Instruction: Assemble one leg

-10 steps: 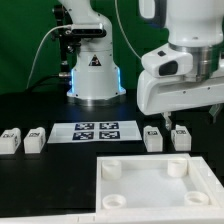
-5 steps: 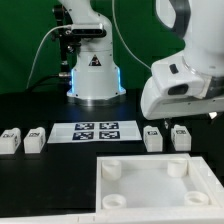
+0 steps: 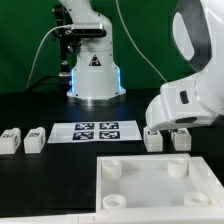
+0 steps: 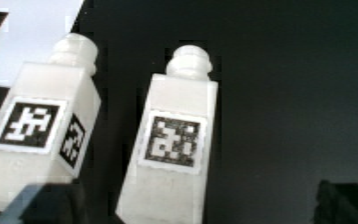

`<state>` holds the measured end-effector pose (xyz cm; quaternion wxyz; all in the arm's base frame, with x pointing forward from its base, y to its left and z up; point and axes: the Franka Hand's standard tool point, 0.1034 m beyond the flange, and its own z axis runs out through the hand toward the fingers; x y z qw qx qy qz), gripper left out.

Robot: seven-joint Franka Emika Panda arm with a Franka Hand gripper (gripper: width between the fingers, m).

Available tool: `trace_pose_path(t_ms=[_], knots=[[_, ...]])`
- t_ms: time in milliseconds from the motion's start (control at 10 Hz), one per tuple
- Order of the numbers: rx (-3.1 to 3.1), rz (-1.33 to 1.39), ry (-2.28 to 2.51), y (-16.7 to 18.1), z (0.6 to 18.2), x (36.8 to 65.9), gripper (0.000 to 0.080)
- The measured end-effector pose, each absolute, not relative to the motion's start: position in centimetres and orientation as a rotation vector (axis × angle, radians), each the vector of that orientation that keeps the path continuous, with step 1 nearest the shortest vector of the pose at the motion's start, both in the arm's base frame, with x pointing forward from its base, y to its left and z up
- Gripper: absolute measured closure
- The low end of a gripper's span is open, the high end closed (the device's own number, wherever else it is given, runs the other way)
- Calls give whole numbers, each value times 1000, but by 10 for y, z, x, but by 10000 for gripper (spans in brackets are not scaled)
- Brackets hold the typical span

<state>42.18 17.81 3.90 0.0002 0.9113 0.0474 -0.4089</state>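
I am hovering the gripper (image 3: pixel 173 128), spread and empty, over a leg (image 4: pixel 179 140); a second leg (image 4: pixel 48 120) is resting just beside, edges apart.

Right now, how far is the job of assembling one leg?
Done: nothing; the panel's visible sockets are empty. In hand: the claw hovers open, low over a leg at the exterior view's right, not gripping it. Left: grasp that leg and fit it into a socket.

1 white arm (image 3: pixel 190 95) bent low, gripper (image 3: pixel 168 129) downward, 2 fingers (image 4: pixel 348 196) seemingly apart.
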Motion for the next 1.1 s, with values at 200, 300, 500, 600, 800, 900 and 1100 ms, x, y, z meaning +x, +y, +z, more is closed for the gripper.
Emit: trace_pose_path(t_ms=[200,300,500,600,800,900,1100], knots=[[2862,-1286,145,177,33,418,151],[2850,-1298,136,177,29,413,151],[2839,-1313,142,178,20,404,151],[2849,-1298,139,177,15,402,151],[2851,-1295,138,176,14,401,151],[2851,-1296,138,176,14,401,151],[2851,-1296,138,176,14,401,404]])
